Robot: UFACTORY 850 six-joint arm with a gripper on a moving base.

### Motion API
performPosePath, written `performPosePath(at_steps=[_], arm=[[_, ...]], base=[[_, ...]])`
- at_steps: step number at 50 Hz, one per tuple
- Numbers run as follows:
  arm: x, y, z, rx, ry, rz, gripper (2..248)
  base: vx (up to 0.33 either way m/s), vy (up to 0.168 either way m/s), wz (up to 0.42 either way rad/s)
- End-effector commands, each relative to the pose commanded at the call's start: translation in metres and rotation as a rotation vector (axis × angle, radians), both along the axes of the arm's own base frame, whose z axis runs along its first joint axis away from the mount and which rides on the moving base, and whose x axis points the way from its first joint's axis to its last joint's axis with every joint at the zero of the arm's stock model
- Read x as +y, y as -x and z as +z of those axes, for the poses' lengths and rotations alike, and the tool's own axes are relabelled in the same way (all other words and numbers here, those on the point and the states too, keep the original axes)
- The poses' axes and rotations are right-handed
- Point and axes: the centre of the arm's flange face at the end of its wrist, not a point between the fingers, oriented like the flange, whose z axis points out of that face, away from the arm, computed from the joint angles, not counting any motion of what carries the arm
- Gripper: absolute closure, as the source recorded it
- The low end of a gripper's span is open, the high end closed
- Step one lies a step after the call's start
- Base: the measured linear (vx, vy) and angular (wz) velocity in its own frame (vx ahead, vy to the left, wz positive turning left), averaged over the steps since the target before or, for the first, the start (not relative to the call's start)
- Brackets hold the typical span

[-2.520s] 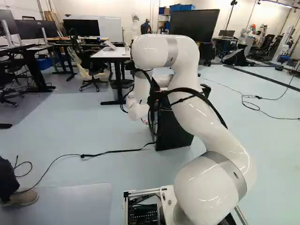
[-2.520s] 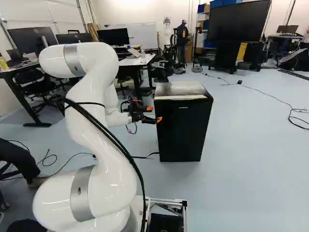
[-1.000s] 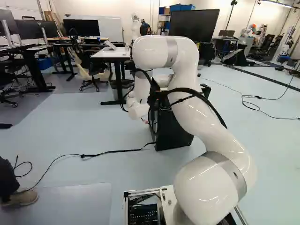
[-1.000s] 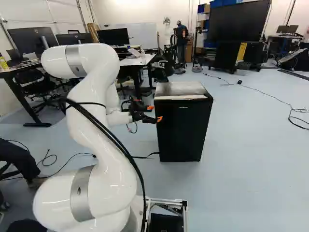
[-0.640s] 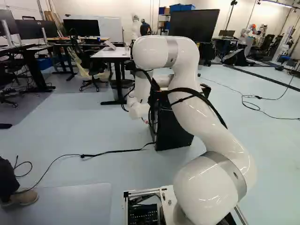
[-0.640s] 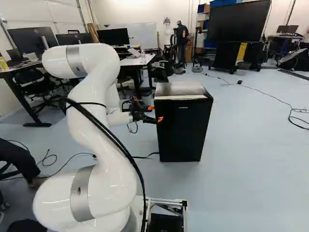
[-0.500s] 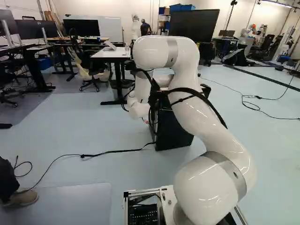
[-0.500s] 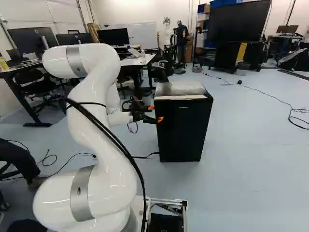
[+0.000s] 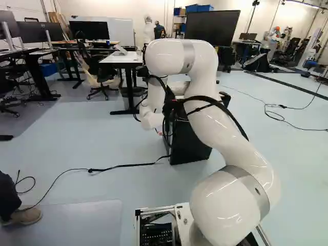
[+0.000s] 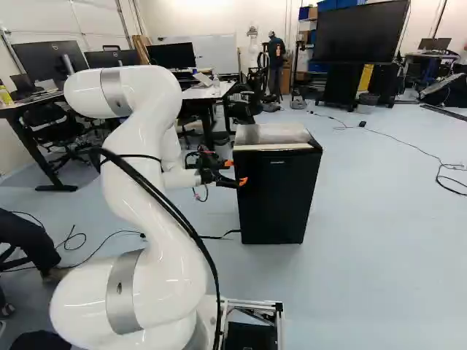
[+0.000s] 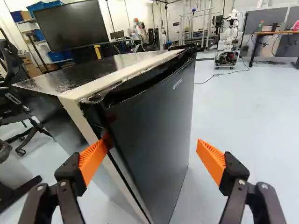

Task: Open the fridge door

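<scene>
In the right base view my gripper [image 10: 235,172] is at the near left edge of the black fridge [image 10: 281,200], level with the upper part of its door. The wrist view shows the gripper [image 11: 152,147] open, its orange pads wide apart. One finger reaches the fridge's side by the door's upper corner; whether it touches cannot be told. The other hangs in free air before the door [image 11: 156,121], which stands closed against the cream-edged body. A dark lip [image 11: 145,86] runs along the door's top. The arm hides most of the fridge [image 9: 188,146] in the left base view.
A black cable [image 9: 123,166] crosses the floor to the fridge. A white-topped desk [image 9: 122,58] stands beyond it, and a person's shoe [image 9: 24,216] rests at the near left. The wrist view shows another robot [image 11: 229,39] far behind the fridge.
The arm has shifted very slightly, bringing the gripper a touch to the right in the right base view. Base and fridge have stayed where they were.
</scene>
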Motion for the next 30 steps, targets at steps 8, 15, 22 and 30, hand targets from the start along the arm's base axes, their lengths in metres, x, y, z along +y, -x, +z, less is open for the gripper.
performPosePath(at_steps=[8,15,22,30], arm=[[-0.001,0.008,0.000,0.010,0.000,-0.018,3],[-0.003,0.022,0.001,0.028,0.004,-0.036,3],[-0.003,0.040,0.001,0.051,0.008,-0.056,3],[-0.004,0.062,0.001,0.079,0.013,-0.082,3]], base=[[0.000,0.000,0.000],[-0.002,-0.002,-0.011],[0.000,0.000,0.000],[0.000,0.000,0.000]])
